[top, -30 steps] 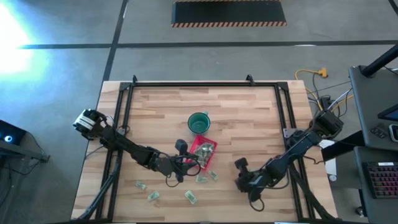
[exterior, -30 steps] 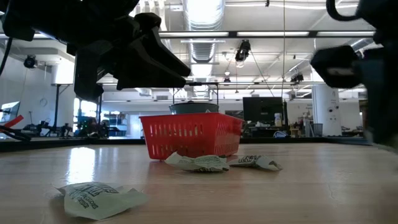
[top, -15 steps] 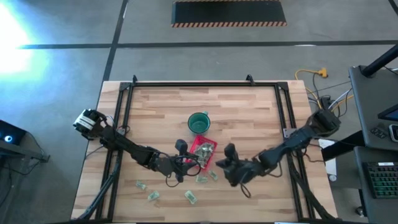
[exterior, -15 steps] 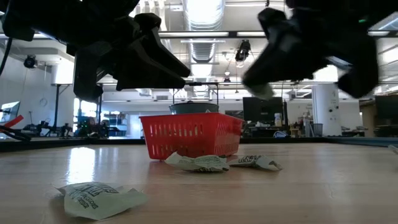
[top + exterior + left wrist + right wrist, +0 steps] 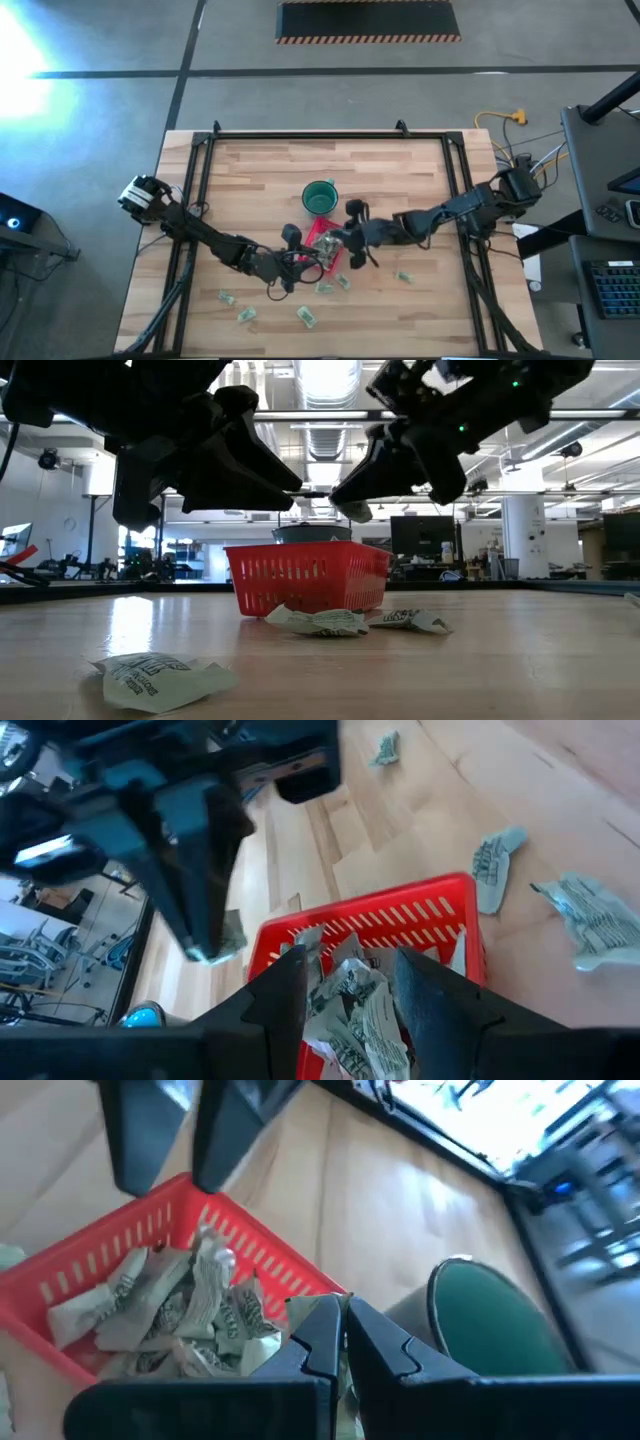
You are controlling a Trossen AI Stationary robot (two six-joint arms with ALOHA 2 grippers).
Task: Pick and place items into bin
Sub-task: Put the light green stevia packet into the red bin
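Over the bin [image 5: 327, 240], right fingers [image 5: 352, 510] are pinching a wrapped item [image 5: 357, 512] directly above it; left fingers [image 5: 318, 259] are hanging spread beside the rim.

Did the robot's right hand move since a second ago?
Yes. In the high view the right hand swung from the table's near right part across to the red bin.

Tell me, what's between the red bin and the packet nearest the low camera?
In the low view, two crumpled packets lie just before the bin; then bare wood up to the near packet.
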